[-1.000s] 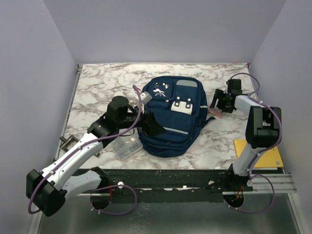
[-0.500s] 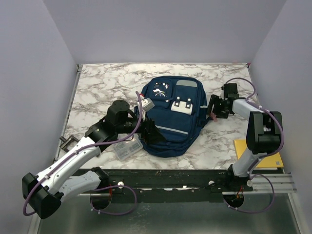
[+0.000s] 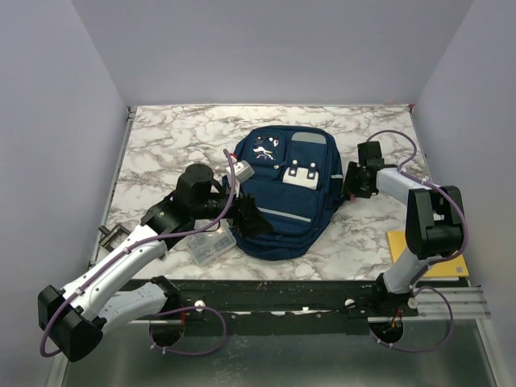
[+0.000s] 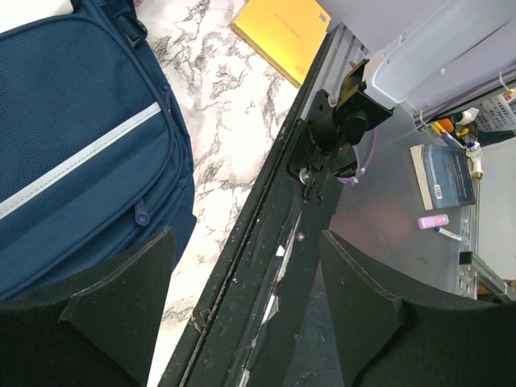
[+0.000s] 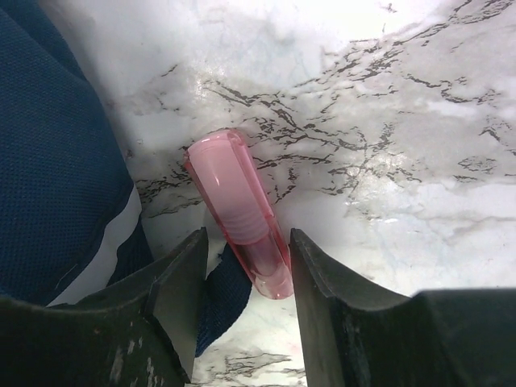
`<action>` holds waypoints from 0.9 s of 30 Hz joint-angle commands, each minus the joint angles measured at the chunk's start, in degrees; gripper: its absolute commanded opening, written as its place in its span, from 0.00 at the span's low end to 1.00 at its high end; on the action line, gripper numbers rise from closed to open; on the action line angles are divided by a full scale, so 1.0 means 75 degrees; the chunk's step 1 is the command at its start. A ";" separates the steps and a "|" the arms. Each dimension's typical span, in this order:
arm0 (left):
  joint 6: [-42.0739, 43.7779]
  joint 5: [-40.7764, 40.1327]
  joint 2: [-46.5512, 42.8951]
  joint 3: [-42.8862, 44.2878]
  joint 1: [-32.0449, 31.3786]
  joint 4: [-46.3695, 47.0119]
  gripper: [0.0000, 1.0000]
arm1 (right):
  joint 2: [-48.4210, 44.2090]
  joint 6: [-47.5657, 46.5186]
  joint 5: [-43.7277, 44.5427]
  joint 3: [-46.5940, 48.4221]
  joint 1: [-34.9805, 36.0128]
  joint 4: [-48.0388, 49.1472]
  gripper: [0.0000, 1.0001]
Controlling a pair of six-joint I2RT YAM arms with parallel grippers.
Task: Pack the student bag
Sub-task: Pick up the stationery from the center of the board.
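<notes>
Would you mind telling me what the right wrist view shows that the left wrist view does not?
Only the right wrist view shows a pink translucent tube lying between the fingers of the right gripper. Only the left wrist view shows a yellow book and the black frame rail. Both show the student bag with its grey stripe and the marble table.

White arm links [image 3: 121,262], black joints [image 3: 197,179], looping purple cables [image 3: 389,132], black wedge-shaped gripper fingers [image 5: 173,282].
</notes>
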 commanded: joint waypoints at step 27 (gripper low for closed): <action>0.0494 -0.3704 0.1713 0.0456 -0.1759 -0.0170 0.75 | -0.1594 0.0581 0.2875 0.0783 0.0270 -0.1605 0.01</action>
